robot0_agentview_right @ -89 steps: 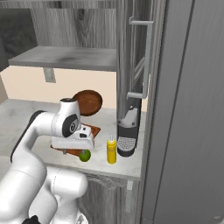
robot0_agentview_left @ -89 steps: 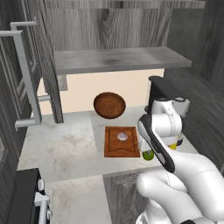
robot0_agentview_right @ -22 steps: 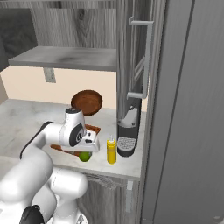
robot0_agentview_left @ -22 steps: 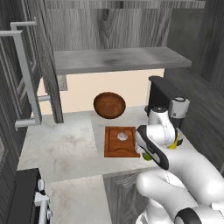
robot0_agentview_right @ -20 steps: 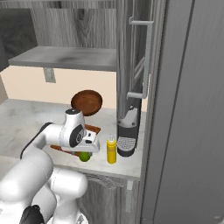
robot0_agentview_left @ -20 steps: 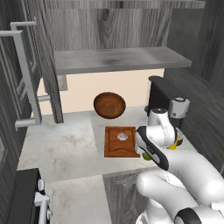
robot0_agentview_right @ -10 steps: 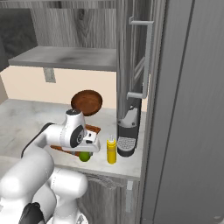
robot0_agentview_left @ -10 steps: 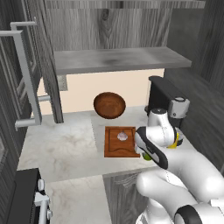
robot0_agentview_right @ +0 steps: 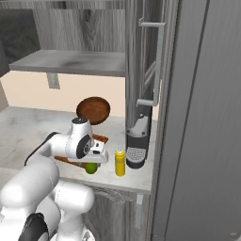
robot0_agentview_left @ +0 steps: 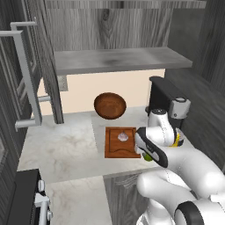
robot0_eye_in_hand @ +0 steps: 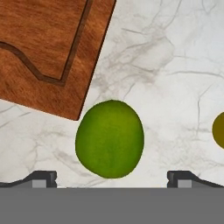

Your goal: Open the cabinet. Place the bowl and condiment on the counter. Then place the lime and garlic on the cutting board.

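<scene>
Lime (robot0_eye_in_hand: 109, 139) half hidden behind arm, beside cutting board (robot0_eye_in_hand: 43, 48)

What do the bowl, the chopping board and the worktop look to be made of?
The bowl looks like dark reddish-brown wood with a glossy finish; faint grain shows inside it. The cutting board looks like wood too, reddish-brown, with clear grain lines and a carved groove. The counter looks like pale polished stone, probably marble, judging by its grey veins.

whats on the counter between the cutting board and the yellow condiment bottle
The lime, resting on bare counter just off a corner of the cutting board; the condiment stands beyond it. Hand and right base views show this.
</scene>
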